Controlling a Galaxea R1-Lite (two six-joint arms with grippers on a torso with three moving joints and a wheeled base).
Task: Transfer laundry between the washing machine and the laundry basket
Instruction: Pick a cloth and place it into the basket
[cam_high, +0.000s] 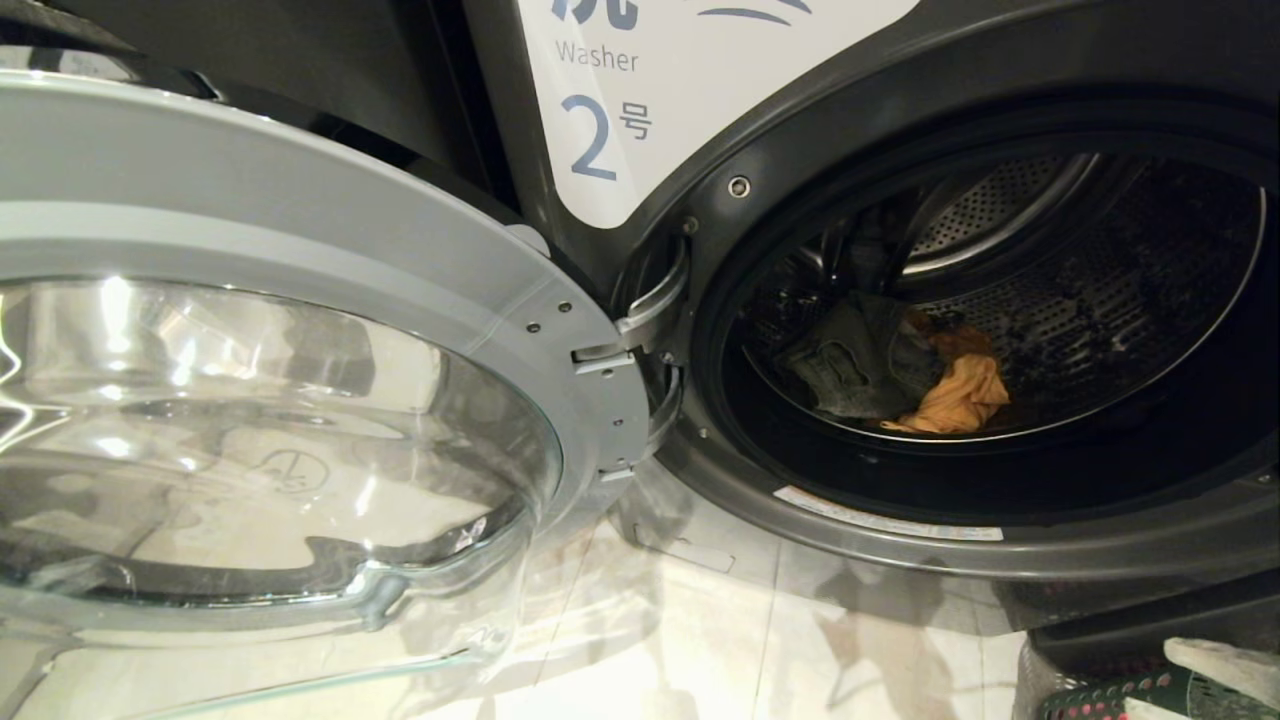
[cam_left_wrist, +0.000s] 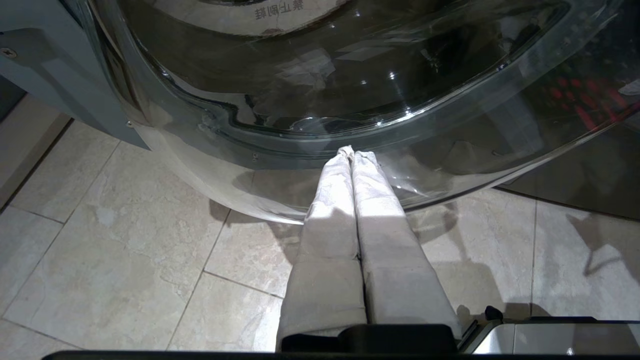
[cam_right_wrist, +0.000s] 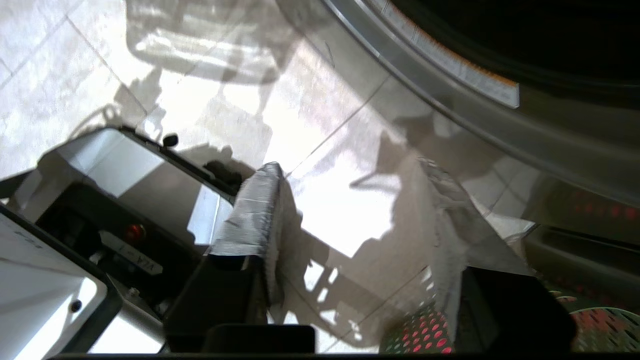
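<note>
1. Inside the drum of the dark grey front-loading washing machine (cam_high: 600, 100) labelled 2, a dark grey garment (cam_high: 860, 360) lies touching a smaller orange-yellow garment (cam_high: 960, 390)
2. Its round chrome-rimmed glass door (cam_high: 300, 330) stands swung wide
3. Low beside the washer sits the green perforated plastic laundry basket (cam_high: 1120, 695), red-pink showing through its holes
4. Left gripper (cam_left_wrist: 352, 150) is clenched empty, near the door glass
5. Right gripper (cam_right_wrist: 350, 167) is released, holding nothing, above the pale tiled floor (cam_right_wrist: 320, 210)
</note>
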